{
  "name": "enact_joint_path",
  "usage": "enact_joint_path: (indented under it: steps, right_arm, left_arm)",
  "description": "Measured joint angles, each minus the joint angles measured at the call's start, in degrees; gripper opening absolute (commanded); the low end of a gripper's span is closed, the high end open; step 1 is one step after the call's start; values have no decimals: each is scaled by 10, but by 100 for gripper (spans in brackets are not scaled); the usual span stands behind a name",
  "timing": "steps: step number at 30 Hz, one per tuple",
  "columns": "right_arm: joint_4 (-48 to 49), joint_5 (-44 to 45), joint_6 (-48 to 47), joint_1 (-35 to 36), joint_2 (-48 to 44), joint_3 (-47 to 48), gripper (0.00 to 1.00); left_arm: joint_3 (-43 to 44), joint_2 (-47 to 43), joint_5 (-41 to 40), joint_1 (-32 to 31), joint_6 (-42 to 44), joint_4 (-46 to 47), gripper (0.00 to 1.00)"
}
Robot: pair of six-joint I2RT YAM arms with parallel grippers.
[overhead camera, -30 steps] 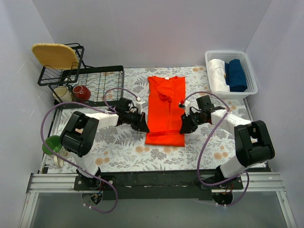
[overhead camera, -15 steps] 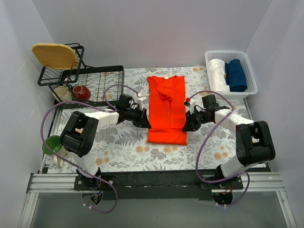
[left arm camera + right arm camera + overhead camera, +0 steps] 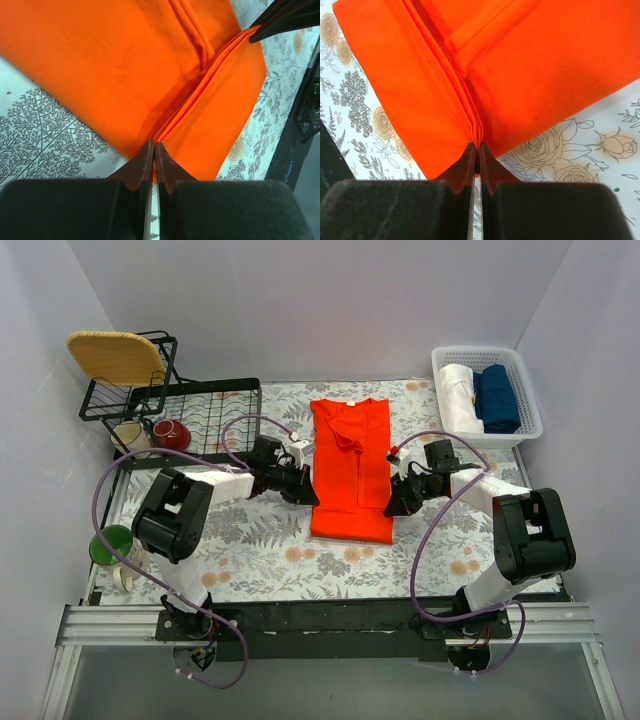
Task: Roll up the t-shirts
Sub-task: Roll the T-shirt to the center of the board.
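Change: Your right end effector [image 3: 393, 505] had closed its jaws, and both arms had edged slightly away from the near hem.
T-shirt: The orange t-shirt [image 3: 350, 475] lay mid-counter as a narrow folded strip, collar at the far end.
Left end effector: Your left end effector [image 3: 154, 150] was clenched where a crease met the shirt's left edge.
Right end effector: It [image 3: 476, 150] was pinching a matching ridge of fabric on the right edge.
Meaning: With both sides gripped, you seemed to be adjusting the near end, already folded over for the roll.
Counter: The floral counter [image 3: 260, 550] showed bare beside the shirt.
Basket: The white basket [image 3: 530, 430] at far right held rolled cloth.
Hidden: From above, the wrists covered the fingertips. You could not tell how many layers each pinch held.
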Motion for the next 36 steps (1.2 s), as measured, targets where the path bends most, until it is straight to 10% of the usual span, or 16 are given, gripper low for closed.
enact_joint_path:
  steps: [7, 11, 16, 20, 27, 36]
  right_arm:
    - [18, 10, -3, -2, 17, 0, 3]
    - [21, 15, -2, -1, 25, 5, 30]
    - [16, 43, 1, -2, 26, 38, 44]
    - [5, 71, -12, -3, 0, 63, 49]
    - [-30, 104, -40, -6, -97, 64, 55]
    - [-80, 107, -54, -6, -148, 64, 55]
  left_arm:
    - [0, 8, -24, 0, 6, 0, 0]
    - [0, 8, -31, 0, 6, 0, 2]
    - [1, -4, -50, 0, 17, -13, 45]
    - [-4, -65, -61, 0, 56, -50, 57]
    - [-34, -239, -15, -26, 253, -108, 57]
    - [-72, -195, -19, -159, 507, -185, 56]
